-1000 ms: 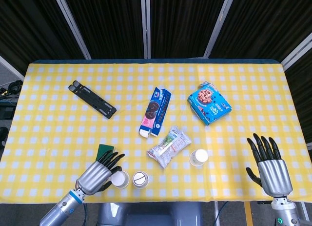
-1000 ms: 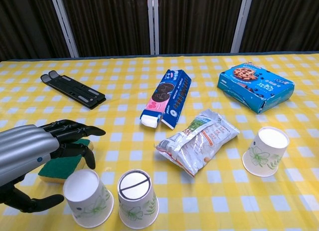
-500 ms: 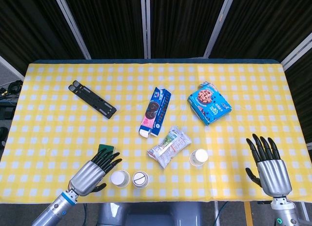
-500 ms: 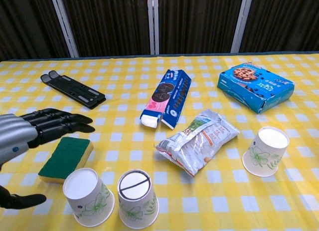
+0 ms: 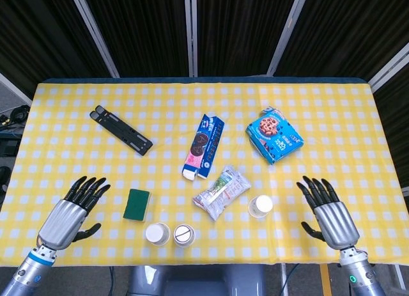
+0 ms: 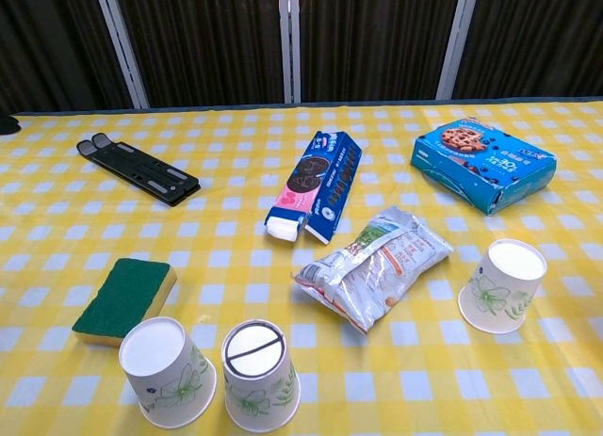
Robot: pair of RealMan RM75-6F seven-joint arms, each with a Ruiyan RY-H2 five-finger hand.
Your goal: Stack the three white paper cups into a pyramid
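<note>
Three white paper cups with a green leaf print stand upside down on the yellow checked tablecloth. Two stand side by side at the front edge: the left cup and the middle cup, whose base bears a drawn line. The third cup stands apart to the right. My left hand hovers open over the front left corner, well left of the cups. My right hand is open at the front right, right of the third cup. Only a fingertip of my left hand shows in the chest view.
A green sponge lies just behind the left cup. A crumpled snack bag lies between the cup pair and the third cup. Further back are a cookie box, a blue biscuit box and a black stand.
My left hand has pulled away leftward from the left cup and sponge, leaving only a fingertip in the chest view. My right hand has shifted a little left and forward. The cups have not moved.
</note>
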